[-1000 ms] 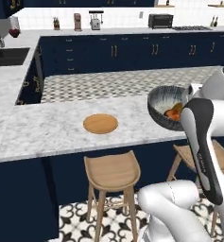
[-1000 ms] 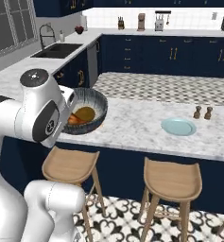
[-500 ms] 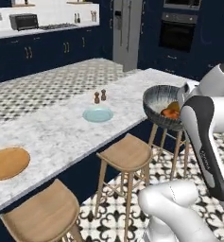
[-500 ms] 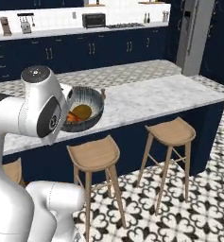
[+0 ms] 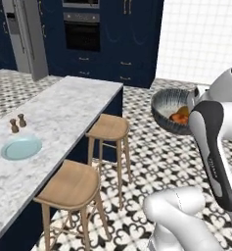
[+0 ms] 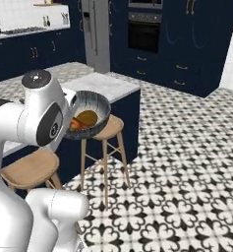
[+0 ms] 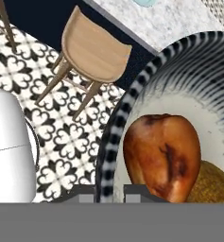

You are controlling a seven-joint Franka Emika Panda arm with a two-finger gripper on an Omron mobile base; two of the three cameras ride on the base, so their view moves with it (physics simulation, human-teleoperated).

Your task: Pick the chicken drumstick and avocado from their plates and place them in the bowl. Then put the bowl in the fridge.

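I'm looking down the gripper [image 7: 108,191] and its two fingers are pinched tight on the rim of the bowl [image 7: 114,123], one tip inside the wall and one outside, so the bowl is hanging off the hand, clear of the counter. Inside it I'm seeing the chicken drumstick [image 7: 161,156] lying against the near wall, with the avocado [image 7: 212,184] tucked just beside it at the lower right. From the left base view the bowl [image 5: 172,112] is riding out over the patterned floor, to the right of the marble island [image 5: 54,112], and the right base view shows it carried in front of the arm above a wooden stool [image 6: 108,129]. So I'm judging the loading is done and I'm in the carry leg, heading for the fridge [image 6: 96,29], which is standing far off at the back left beside the wall oven [image 6: 145,32]. Next I'm needing to close that distance, get the door open, and keep the bowl level so nothing rolls out. Compared with half a second ago, the whole scene is swinging round with the base: the pale blue plate [image 5: 21,147] is now near the left edge, the tan plate is out of the picture, and the oven wall is ahead of me.
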